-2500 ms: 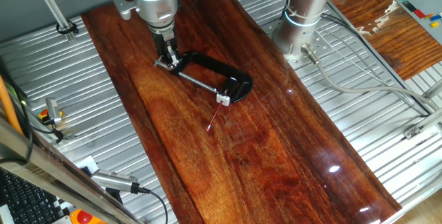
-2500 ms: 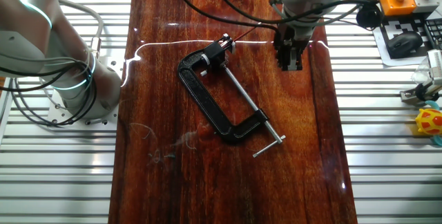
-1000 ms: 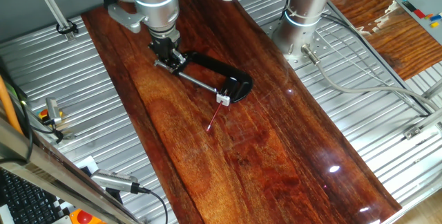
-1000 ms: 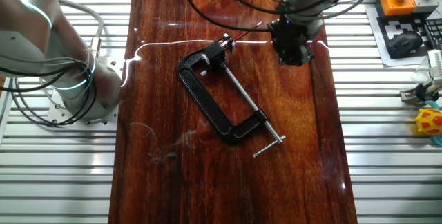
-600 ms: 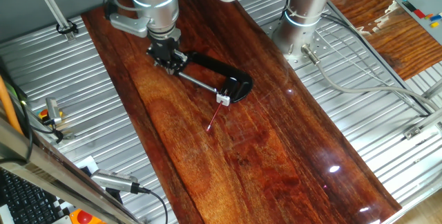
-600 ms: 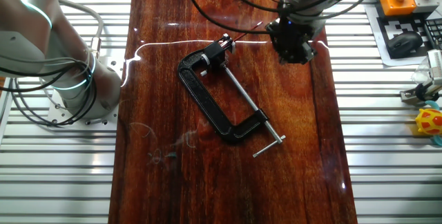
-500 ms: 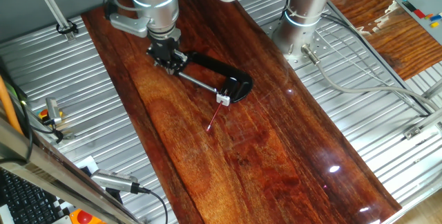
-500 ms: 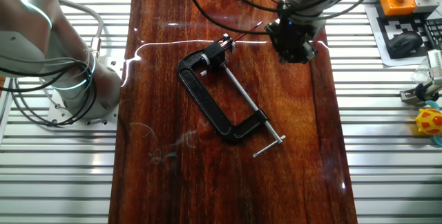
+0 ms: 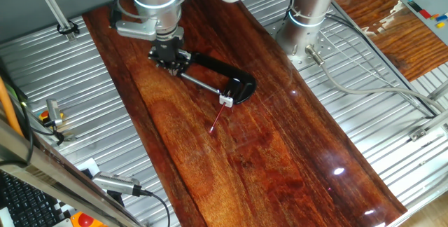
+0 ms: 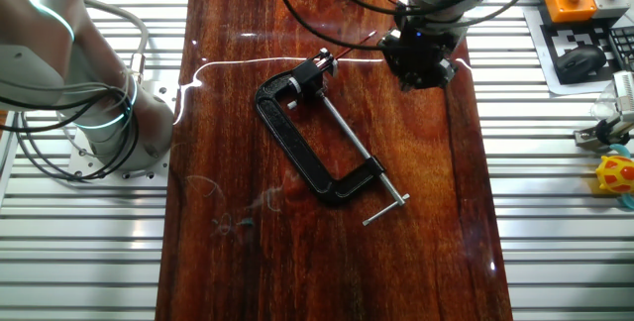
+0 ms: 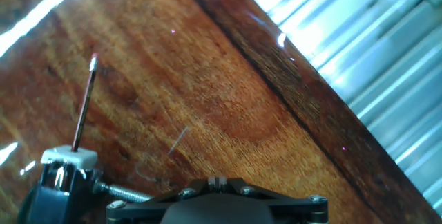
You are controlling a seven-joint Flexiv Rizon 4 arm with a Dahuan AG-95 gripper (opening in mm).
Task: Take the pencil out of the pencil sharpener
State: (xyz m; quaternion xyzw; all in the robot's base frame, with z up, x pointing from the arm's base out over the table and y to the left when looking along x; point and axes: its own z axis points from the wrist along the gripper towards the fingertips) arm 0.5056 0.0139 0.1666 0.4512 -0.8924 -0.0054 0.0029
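Observation:
The pencil (image 9: 217, 119) is a thin red stick poking out of the small white pencil sharpener (image 9: 225, 101), which sits at one end of a black C-clamp (image 9: 224, 73). In the hand view the pencil (image 11: 83, 106) stands up from the sharpener (image 11: 68, 158) at the lower left. In the other fixed view the pencil (image 10: 354, 47) points toward my gripper (image 10: 418, 65). My gripper (image 9: 170, 57) hovers over the bare board, beside the clamp's sharpener end. Its fingertips (image 11: 217, 180) sit together with nothing between them.
The clamp's silver screw rod (image 10: 352, 148) with its crossbar (image 10: 386, 209) lies on the dark wooden board (image 9: 266, 164). Ribbed metal table (image 10: 565, 192) surrounds the board. The arm's base (image 9: 308, 24) stands at the back. A second arm base (image 10: 109, 133) is at the left.
The hand has turned about its wrist and shifted slightly over the bare board beside the clamp. The pencil, sharpener and clamp have not moved.

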